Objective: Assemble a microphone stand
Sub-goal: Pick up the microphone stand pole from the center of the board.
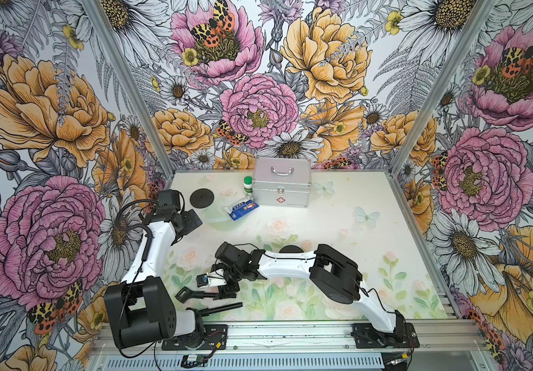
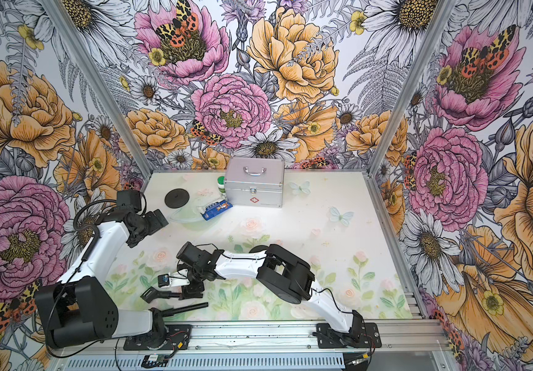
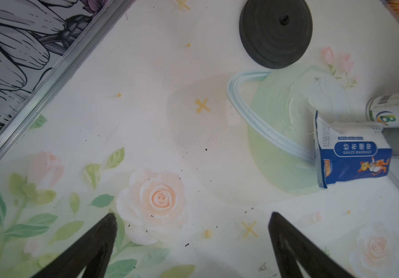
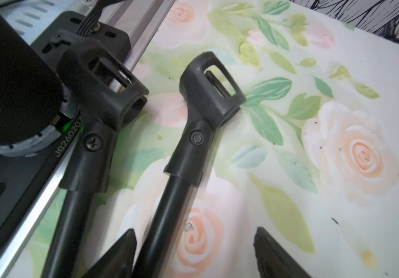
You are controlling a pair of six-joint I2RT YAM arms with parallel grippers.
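Two black poles with microphone clips lie near the table's front left. My right gripper point(image 4: 195, 240) hangs open straddling the nearer-centre pole point(image 4: 168, 211), which lies close to one finger; its clip point(image 4: 209, 96) points away. In both top views that gripper point(image 1: 222, 292) stands over this pole point(image 2: 169, 294). The other pole point(image 1: 223, 307) rests beside the left arm's base, its clip point(image 4: 102, 91) at the rail. A black round base point(image 1: 201, 198) sits at the back left. My left gripper point(image 3: 193, 219) is open and empty, short of the base point(image 3: 275, 31).
A silver case point(image 1: 282, 186) stands at the back, with a green-capped bottle point(image 1: 248, 185) and a gauze bandage pack point(image 1: 242, 208) beside it. A pale face mask point(image 3: 278, 125) lies by the pack. A dark round shape point(image 1: 291, 249) shows behind the right forearm.
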